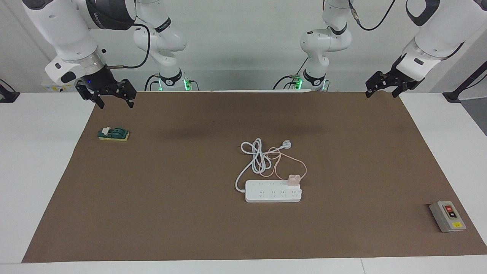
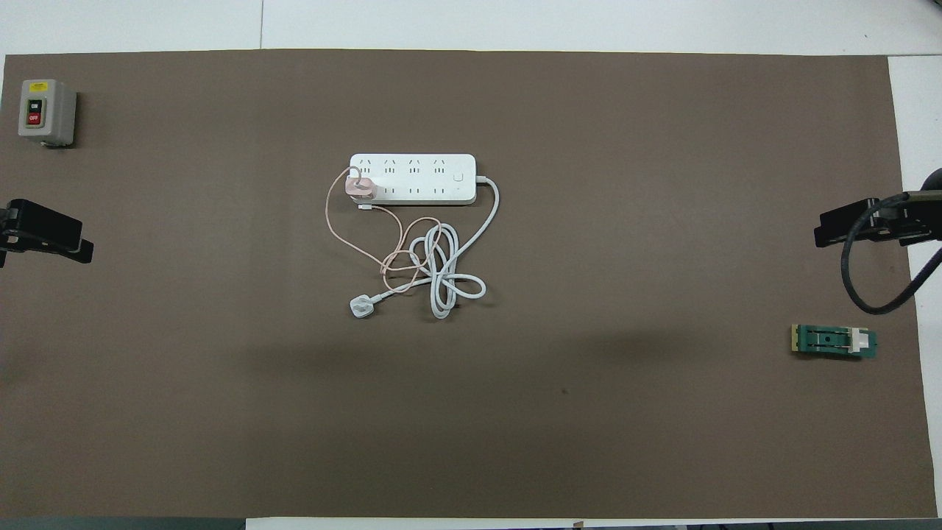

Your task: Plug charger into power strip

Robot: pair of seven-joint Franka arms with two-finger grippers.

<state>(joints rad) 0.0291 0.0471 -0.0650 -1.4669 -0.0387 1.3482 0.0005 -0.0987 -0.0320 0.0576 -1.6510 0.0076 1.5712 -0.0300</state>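
Observation:
The white power strip [image 1: 272, 195] [image 2: 423, 171] lies flat in the middle of the brown mat. The pale pink charger [image 1: 293, 179] [image 2: 360, 187] stands on the strip's socket row nearer the robots, at the end toward the left arm. Its thin pinkish cable [image 1: 303, 166] [image 2: 330, 219] loops on the mat beside it. My left gripper [image 1: 384, 88] [image 2: 45, 237] is open and empty, raised over the mat's edge at the left arm's end. My right gripper [image 1: 113, 98] [image 2: 854, 224] is open and empty, raised over the mat's edge at the right arm's end.
The strip's thick white cord [image 1: 254, 153] [image 2: 441, 283] is coiled nearer the robots and ends in a grey-white plug [image 1: 287, 144] [image 2: 361, 306]. A grey button box [image 1: 448, 216] [image 2: 45, 112] sits at the left arm's end. A green knife switch [image 1: 113, 134] [image 2: 834, 341] lies below the right gripper.

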